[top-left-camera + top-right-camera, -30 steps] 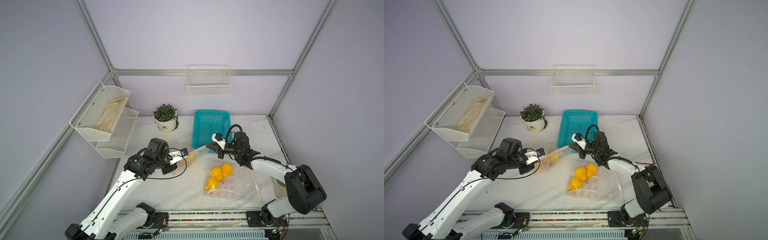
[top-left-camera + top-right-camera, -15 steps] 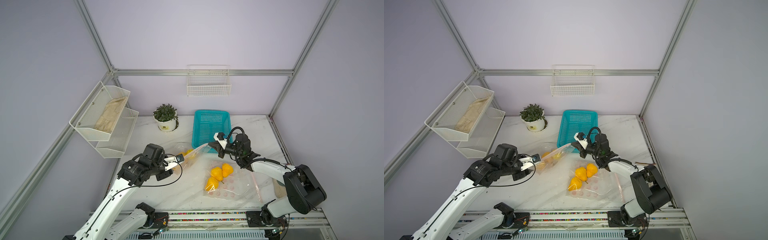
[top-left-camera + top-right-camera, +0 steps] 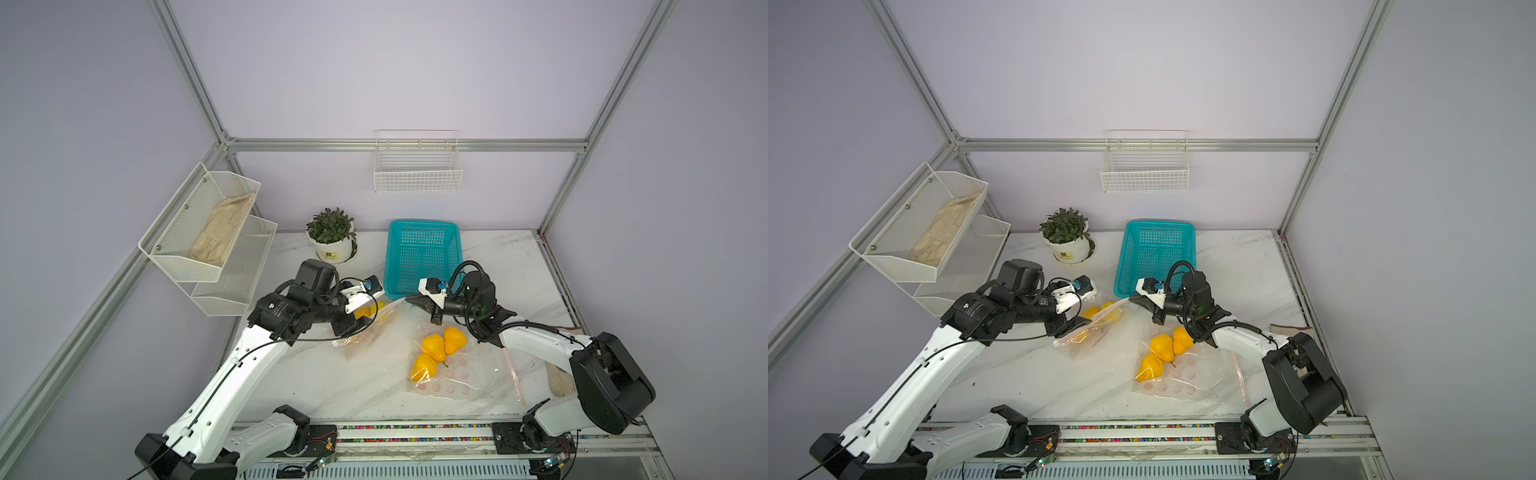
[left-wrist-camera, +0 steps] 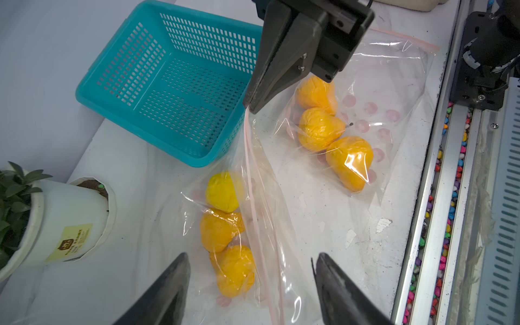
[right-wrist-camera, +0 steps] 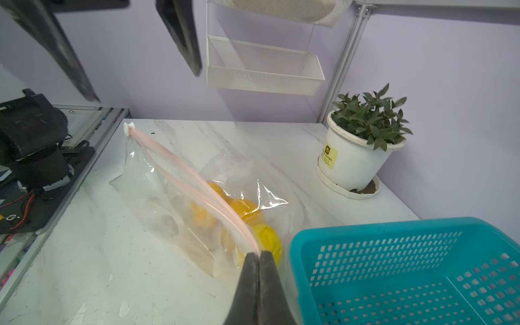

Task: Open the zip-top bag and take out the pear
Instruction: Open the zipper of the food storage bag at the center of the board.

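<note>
Purple walls boxed in the table [image 3: 316,374]. Beside the basket [image 3: 424,225] lay the bag [image 5: 157,180], its nearest end pinched and held up by the clamped right pincer [image 5: 259,259]. Its zip strips [image 5: 197,180] looked parted, so opening seemed done. The left pincer [image 4: 251,254] hung empty, jaws spread wide, over the bag's end far from the basket. A pear [image 4: 223,191] sat inside, close to the basket. Next, the left pincer would need to enter the mouth and close gently on it
</note>
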Controlling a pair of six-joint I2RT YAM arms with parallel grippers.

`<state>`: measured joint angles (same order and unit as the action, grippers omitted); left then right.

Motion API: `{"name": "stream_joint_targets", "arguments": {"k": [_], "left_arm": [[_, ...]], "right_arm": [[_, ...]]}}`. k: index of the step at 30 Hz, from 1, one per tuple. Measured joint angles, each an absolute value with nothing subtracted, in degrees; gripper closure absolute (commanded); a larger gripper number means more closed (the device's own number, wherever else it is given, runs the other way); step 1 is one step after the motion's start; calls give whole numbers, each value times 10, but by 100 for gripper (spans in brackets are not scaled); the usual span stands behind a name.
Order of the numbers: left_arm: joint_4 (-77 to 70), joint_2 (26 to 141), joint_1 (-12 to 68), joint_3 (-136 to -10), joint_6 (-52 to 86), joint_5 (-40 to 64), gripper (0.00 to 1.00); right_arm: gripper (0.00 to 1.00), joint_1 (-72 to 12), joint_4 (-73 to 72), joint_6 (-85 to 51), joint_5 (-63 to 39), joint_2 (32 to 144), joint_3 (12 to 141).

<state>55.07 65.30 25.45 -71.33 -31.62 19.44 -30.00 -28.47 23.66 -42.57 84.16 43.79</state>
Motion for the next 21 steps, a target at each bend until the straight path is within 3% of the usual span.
{"name": "stream_joint_targets", "arguments": {"k": [9, 21], "left_arm": [[549, 760, 254, -726, -243, 204, 46], [549, 770, 235, -732, -220, 246, 40]], "right_arm": [[100, -305, -251, 303, -470, 818, 434], [100, -306, -222, 327, -475, 804, 428]]}}
